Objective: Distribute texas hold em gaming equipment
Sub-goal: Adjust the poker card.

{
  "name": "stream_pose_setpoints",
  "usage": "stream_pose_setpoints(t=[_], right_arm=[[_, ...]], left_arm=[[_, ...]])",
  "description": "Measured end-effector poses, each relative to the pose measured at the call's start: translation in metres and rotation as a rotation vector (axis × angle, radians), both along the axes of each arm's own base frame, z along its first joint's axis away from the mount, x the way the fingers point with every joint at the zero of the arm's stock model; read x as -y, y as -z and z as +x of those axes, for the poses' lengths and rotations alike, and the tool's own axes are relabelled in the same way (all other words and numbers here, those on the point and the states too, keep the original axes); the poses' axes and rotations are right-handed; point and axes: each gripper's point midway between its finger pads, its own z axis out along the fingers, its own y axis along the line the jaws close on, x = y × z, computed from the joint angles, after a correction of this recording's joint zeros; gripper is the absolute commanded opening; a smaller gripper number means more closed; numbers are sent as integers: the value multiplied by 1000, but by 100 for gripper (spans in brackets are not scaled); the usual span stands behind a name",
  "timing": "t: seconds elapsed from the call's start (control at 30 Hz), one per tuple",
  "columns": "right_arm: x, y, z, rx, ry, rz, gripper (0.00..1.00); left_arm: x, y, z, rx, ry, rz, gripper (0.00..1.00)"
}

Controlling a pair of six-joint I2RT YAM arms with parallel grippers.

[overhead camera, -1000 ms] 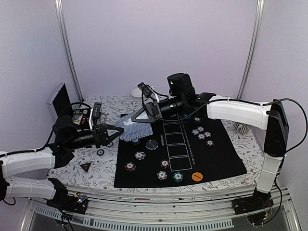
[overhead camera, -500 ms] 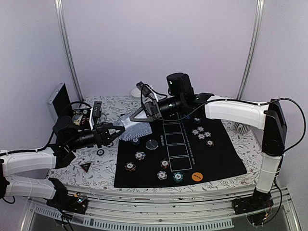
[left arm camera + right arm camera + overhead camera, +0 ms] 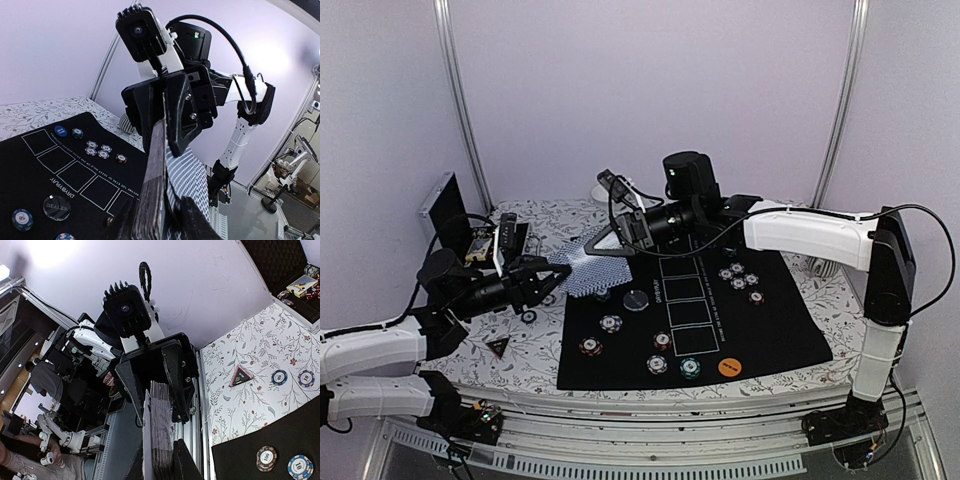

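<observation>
Now the left end effector point(image 3: 556, 272) pinches one edge of the cards point(image 3: 585, 270) and the right end effector point(image 3: 610, 243) pinches the other, in the air over the far left corner of the mat point(image 3: 770, 330); since a second ago the pair drifted slightly left, so, I judge, a handover goes on and no card is dealt yet.

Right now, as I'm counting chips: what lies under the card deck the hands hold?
Around the card deck the black mat corner, floral tablecloth, a chip and the dealer button show; whatever lies directly beneath the cards is hidden.
</observation>
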Motion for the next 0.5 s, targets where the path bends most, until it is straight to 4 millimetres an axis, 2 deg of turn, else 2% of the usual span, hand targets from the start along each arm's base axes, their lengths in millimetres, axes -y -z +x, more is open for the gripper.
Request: stream_pose_setpoints(t=[0.2, 0.5], right_arm=[[0, 1, 0, 6, 0, -1, 2], [4, 6, 9, 2, 28, -23, 2]], left_arm=[[-2, 3, 3, -2, -27, 19, 31], [5, 11, 12, -38, -29, 60, 14]])
